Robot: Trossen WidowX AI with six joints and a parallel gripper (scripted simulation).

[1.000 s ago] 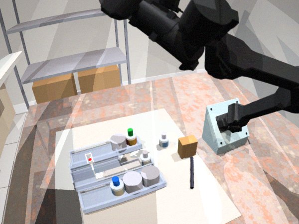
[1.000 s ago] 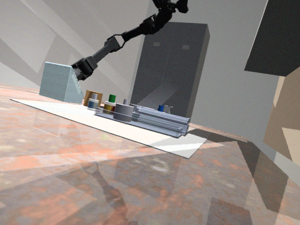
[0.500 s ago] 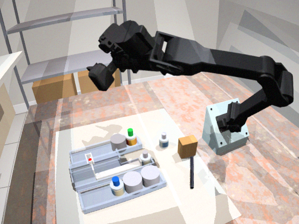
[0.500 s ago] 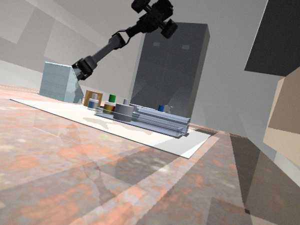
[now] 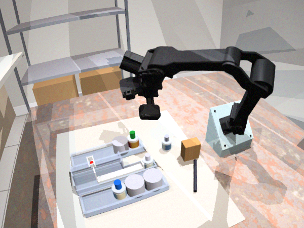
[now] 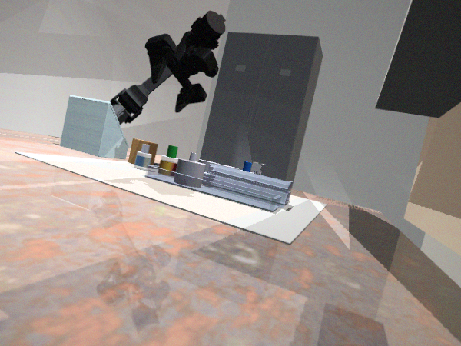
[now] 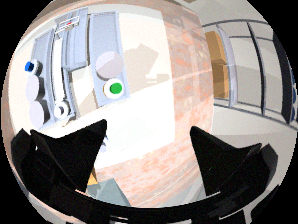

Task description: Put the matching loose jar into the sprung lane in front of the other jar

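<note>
The loose jar [image 5: 166,145] [image 6: 143,159], with a grey cap and a blue lower part, stands upright on the pale mat, in front of the lanes. In the wrist view it is mostly hidden behind a finger. The jar in the sprung lane [image 5: 148,162] [image 7: 62,110] also has a grey cap; it stands at the lane's front end, its lower part largely hidden. A long white pusher part [image 5: 119,173] [image 7: 59,70] lies behind it, with a red-dotted tab [image 5: 91,162] at its rear. My gripper [image 5: 149,114] [image 6: 190,96] [image 7: 149,127] is open and empty, high above the mat.
The far side lane holds a grey cylinder [image 5: 120,145] [image 7: 109,65] and a green-capped jar [image 5: 133,141] [image 7: 114,89]. The near one holds a blue-capped jar [image 5: 119,191] and two grey cylinders. A wooden block [image 5: 190,150] and dark rod [image 5: 195,176] lie right of the loose jar.
</note>
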